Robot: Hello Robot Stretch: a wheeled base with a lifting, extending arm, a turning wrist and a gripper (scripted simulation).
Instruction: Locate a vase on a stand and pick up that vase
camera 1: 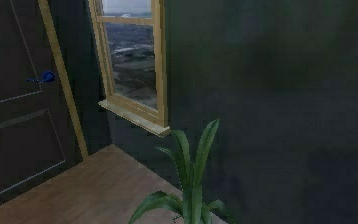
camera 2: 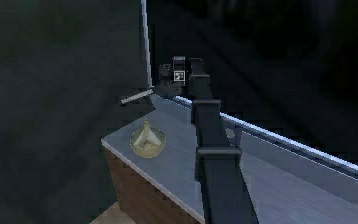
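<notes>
Arm side view. Gripper (camera 2: 135, 97) (jaw state cannot be told) by the stand (camera 2: 172, 170); pale rounded object (camera 2: 145, 140), probably the vase, lies below the jaws in the picture. Risk: a misjudged descent could nudge it off the stand's edge.

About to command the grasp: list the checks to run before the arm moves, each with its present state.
1. Target in sight: ok, a small pale object stands on the stand.
2. Target is a vase: cannot tell, too small.
3. Arm out over the stand: ok.
4. Gripper lined up with the pale object: cannot tell.
5. Gripper free: ok, it holds nothing; only bare wall lies behind its far end.
6. Pale object lifted: not ok, it rests on the stand's top.
</notes>
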